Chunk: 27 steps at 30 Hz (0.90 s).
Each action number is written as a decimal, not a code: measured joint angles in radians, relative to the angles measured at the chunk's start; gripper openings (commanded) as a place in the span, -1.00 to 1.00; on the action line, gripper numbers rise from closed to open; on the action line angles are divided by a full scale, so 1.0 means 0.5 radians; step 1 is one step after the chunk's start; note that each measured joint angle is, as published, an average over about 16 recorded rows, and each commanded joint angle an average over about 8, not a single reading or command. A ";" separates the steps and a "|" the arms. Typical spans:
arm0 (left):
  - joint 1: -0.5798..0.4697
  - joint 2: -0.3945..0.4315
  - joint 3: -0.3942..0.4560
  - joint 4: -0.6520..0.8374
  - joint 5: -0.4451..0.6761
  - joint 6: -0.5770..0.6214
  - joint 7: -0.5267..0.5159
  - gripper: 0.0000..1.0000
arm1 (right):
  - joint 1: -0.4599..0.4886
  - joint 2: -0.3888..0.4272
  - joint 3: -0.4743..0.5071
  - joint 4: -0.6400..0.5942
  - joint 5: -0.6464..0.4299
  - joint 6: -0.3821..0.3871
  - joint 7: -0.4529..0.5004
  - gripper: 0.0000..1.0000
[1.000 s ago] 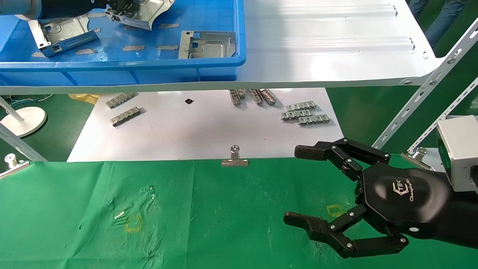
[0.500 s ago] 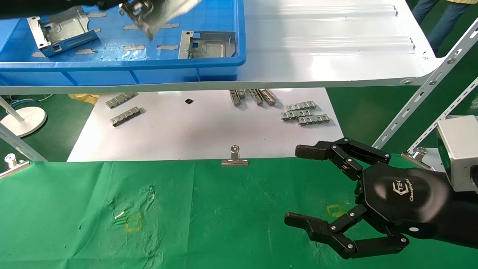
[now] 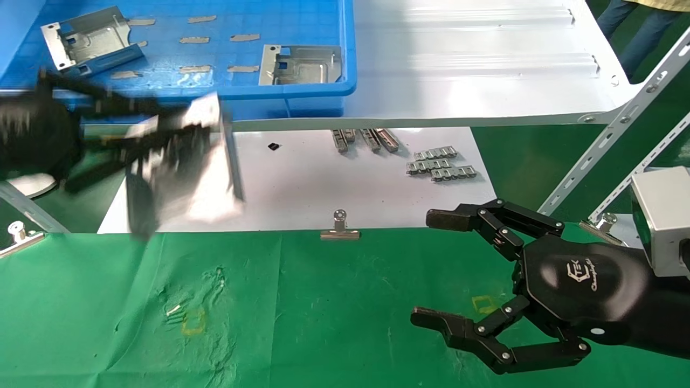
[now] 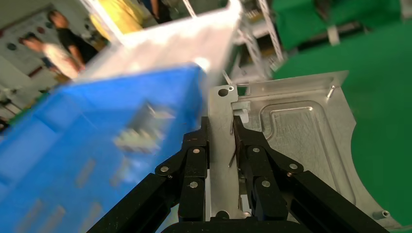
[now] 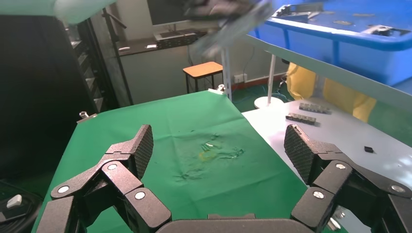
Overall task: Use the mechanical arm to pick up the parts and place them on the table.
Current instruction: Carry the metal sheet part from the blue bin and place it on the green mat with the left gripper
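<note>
The left mechanical arm (image 4: 221, 141) is pinching a silver sheet-metal bracket (image 4: 296, 131) by its folded edge, its black jaws closed narrow on either side of that flange in the left wrist view. The rest of the bracket is spreading out past the jaws, ribbed face showing, with green cloth beyond it. In the head view this arm (image 3: 161, 137) and its bracket (image 3: 202, 161) are streaked with blur, hanging in the air in front of the blue bin (image 3: 302, 99), over the white sheet (image 3: 302, 188) and near the far edge of the table (image 3: 323, 323). Behind the jaws, inside the bin, two more brackets are lying flat: one at the far left (image 3: 89, 40) and one against the near wall (image 3: 299, 64).

The right mechanical arm (image 3: 458, 269) is sitting low over the table's right part, jaws spread wide with nothing between them. Beyond them, grey link strips (image 3: 439, 164) are resting on the white sheet, and a binder clip (image 3: 339, 229) is gripping the cloth's edge.
</note>
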State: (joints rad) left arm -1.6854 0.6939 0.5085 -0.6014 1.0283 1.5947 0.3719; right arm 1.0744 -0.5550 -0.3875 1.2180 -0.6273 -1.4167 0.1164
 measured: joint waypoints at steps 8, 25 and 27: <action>0.272 -0.133 0.220 -0.042 0.046 -0.033 0.387 -1.00 | 0.000 0.000 0.000 0.000 0.000 0.000 0.000 1.00; 0.272 0.116 0.464 0.503 0.275 -0.055 0.949 1.00 | 0.000 0.000 0.000 0.000 0.000 0.000 0.000 1.00; 0.258 0.145 0.470 0.567 0.274 -0.056 0.995 1.00 | 0.000 0.000 0.000 0.000 0.000 0.000 0.000 1.00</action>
State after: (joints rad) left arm -1.5565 0.7662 0.7434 -0.3177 1.1655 1.5666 0.8695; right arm 1.0744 -0.5550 -0.3875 1.2180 -0.6272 -1.4167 0.1164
